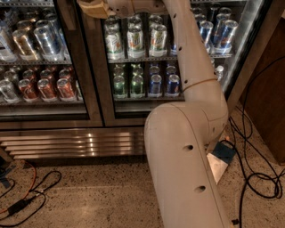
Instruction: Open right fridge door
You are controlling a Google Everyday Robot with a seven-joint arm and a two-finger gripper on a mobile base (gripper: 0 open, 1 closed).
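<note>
One of two on the cooler (71, 143), the right door (133, 116) stands shut behind the arm (187, 147), its pane fronting green and blue cans (147, 84). The gripper (93, 8) sits at the top edge of view, against the door's stile by the centre post (84, 80); whether it holds anything I cannot tell. Glass in a steel frame suggests a heavy, stiff door, probably held by a seal, with smooth metal that may slip. The likely hold is along that inner stile, pulled steadily outward.
</note>
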